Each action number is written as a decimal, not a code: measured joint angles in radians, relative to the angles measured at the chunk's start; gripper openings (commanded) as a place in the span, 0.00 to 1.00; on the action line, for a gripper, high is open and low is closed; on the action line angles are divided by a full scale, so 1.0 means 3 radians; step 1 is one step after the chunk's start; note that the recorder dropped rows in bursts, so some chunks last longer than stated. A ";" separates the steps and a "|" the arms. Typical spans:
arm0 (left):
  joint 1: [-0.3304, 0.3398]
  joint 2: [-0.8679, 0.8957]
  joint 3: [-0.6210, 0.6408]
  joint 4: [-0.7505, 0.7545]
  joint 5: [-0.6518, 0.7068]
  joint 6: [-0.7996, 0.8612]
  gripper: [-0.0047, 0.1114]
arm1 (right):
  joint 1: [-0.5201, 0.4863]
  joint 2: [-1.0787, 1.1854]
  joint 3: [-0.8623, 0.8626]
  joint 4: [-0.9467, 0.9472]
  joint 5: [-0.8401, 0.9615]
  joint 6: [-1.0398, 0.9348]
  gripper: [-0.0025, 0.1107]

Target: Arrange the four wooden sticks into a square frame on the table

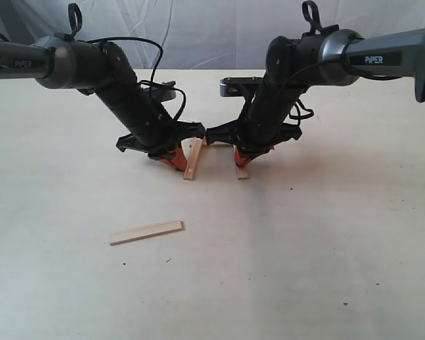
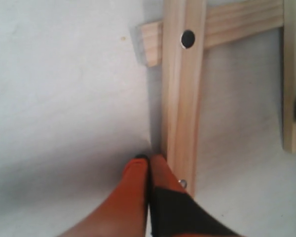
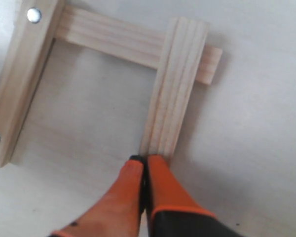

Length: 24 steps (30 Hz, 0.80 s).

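Obscuring the far stick (image 3: 113, 42) in the exterior view, left tool (image 2: 148, 162) and right tool (image 3: 144, 160) sit closed, empty.

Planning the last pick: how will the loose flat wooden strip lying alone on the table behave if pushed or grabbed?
The thin flat pale wooden strip looks rigid and probably light. Lying flat on the cream table, it should slide, not roll, and may resist pinching.

Matt, grained wooden sticks (image 3: 175, 89); table (image 1: 304, 269) seemingly smooth.
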<state>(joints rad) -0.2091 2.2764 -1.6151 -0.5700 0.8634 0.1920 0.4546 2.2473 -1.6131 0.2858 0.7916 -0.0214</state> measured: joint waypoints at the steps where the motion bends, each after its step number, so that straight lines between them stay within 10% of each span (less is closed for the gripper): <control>1: 0.0000 0.0000 0.0000 -0.0010 -0.0007 0.0000 0.04 | 0.0000 0.0000 0.0000 0.0000 0.0000 0.0000 0.06; 24: 0.0000 0.0000 0.0000 -0.0222 -0.0148 -0.0016 0.04 | 0.0000 0.0000 0.0000 0.0000 -0.0006 -0.0044 0.06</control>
<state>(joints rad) -0.2091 2.2764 -1.6151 -0.6366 0.8191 0.1872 0.4546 2.2473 -1.6131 0.2858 0.7898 -0.0345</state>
